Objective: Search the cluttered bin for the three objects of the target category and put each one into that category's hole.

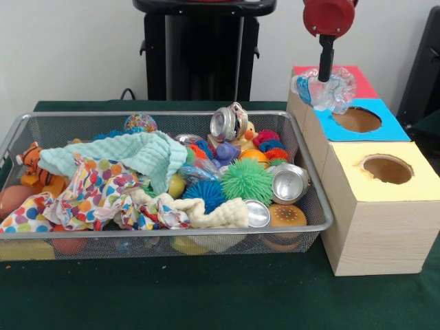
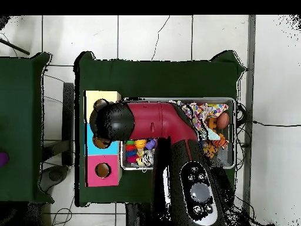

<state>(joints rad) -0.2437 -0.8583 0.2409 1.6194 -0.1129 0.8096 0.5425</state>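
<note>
My gripper point(image 1: 324, 74) hangs at the top right of the front view. Its black fingers reach down into a crushed clear plastic bottle point(image 1: 334, 91) and look shut on it. The bottle sits over the blue-topped box point(image 1: 385, 129), at the far left edge of its round hole point(image 1: 356, 119), partly over the red-topped box point(image 1: 361, 79). The wire mesh bin point(image 1: 172, 232) lies left of the boxes, full of toys and cloths. A crinkled clear piece point(image 1: 201, 169) shows among the toys; I cannot tell what it is. In the overhead view the arm point(image 2: 159, 120) hides the gripper and bottle.
A yellow-topped box point(image 1: 412, 185) with a hole point(image 1: 387, 168) stands nearest the camera. In the bin lie silver cans point(image 1: 290, 183) point(image 1: 227, 124), a green spiky ball point(image 1: 247, 180), a blue spiky ball point(image 1: 206, 192), a mint cloth point(image 1: 137, 155) and a dotted cloth point(image 1: 89, 192).
</note>
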